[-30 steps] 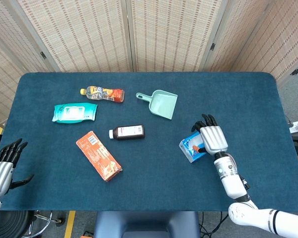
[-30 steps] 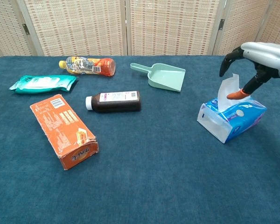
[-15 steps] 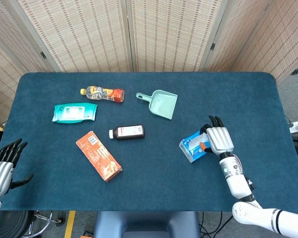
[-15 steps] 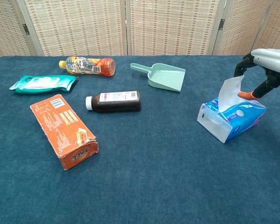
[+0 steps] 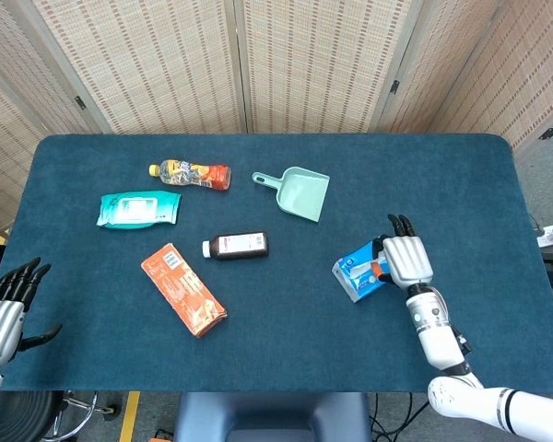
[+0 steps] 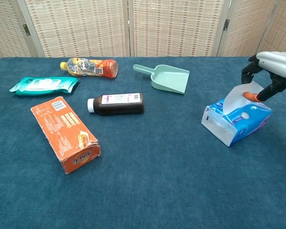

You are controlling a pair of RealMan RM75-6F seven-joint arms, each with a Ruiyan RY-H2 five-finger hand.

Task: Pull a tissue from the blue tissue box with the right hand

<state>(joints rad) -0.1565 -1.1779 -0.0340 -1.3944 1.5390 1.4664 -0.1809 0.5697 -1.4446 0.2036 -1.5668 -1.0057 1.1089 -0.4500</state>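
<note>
The blue tissue box [image 5: 358,273] lies at the table's right side, and in the chest view the same box [image 6: 238,121] has a white tissue [image 6: 234,99] standing out of its top. My right hand [image 5: 405,260] hangs just right of and above the box. Seen from the chest, the right hand [image 6: 274,67] pinches the tissue's upper edge between its orange-tipped thumb and dark fingers, and the tissue leans toward it. My left hand [image 5: 2,313] hovers off the table's near left corner with its fingers spread, holding nothing.
A green dustpan [image 6: 169,78] lies behind and left of the box. A brown bottle [image 6: 117,103], an orange carton [image 6: 64,133], a teal wipes pack [image 6: 44,85] and a drink bottle [image 6: 89,67] are spread over the left half.
My right hand shifted to the right and nearer the box's right end. The tissue, upright before, now leans right with its top edge at the thumb. The left hand stayed still.
</note>
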